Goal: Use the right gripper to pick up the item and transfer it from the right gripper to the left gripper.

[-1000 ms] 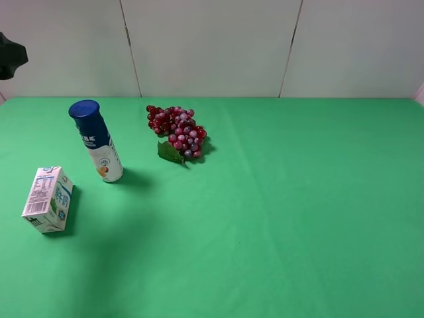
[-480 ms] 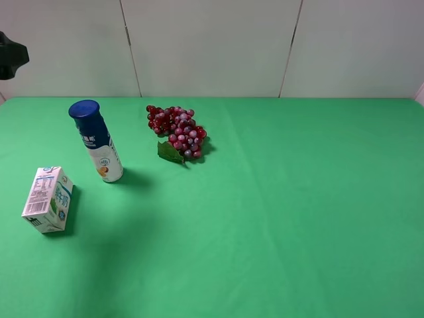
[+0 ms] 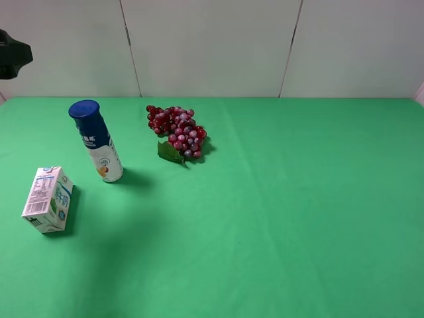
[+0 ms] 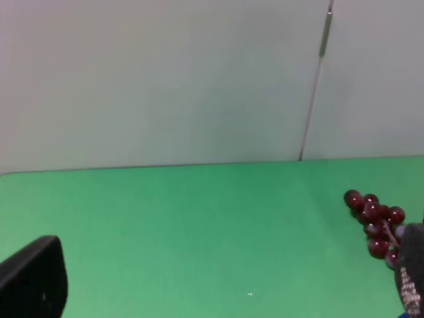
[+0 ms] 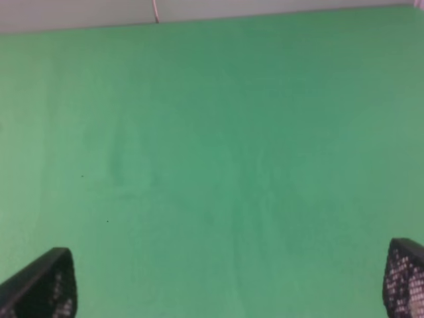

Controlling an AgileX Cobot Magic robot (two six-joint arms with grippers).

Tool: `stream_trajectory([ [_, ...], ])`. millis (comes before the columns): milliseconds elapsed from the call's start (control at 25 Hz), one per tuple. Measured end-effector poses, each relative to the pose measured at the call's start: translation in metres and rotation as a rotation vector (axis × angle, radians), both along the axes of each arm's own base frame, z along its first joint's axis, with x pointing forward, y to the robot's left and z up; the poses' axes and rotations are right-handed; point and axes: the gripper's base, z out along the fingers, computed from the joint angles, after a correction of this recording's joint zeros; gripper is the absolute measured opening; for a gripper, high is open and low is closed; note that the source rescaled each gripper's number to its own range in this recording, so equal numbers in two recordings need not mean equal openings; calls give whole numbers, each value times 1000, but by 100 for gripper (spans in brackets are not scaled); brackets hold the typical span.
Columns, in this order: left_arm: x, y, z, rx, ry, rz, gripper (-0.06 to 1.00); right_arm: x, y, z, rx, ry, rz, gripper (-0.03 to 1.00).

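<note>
The item, a small white milk carton with blue and green print, stands on the green cloth at the left, near the front. Neither gripper is near it. In the exterior view only a black part of the left arm shows, at the upper left edge. The left gripper is open and empty, with only its two fingertips in its wrist view, high above the cloth. The right gripper is open and empty over bare green cloth. The carton is not in either wrist view.
A blue-capped white bottle stands behind and to the right of the carton. A bunch of red grapes with a leaf lies further back, and it also shows in the left wrist view. A white panelled wall bounds the table's far edge.
The black arm part at the upper left edge has shifted slightly. The carton, bottle and grapes have not moved.
</note>
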Motion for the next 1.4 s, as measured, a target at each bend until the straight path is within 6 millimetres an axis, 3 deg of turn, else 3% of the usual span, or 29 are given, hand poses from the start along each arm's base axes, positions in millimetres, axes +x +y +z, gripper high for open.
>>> stream_trajectory([
  [640, -3, -5, 6, -29, -30, -47, 99, 0, 0, 0, 0, 0, 0, 100],
  [1040, -28, -3, 33, -67, -152, -20, 100, 0, 0, 0, 0, 1, 0, 100],
  [1400, -61, -7, 42, -79, -105, -80, 100, 0, 0, 0, 2, 1, -1, 100],
])
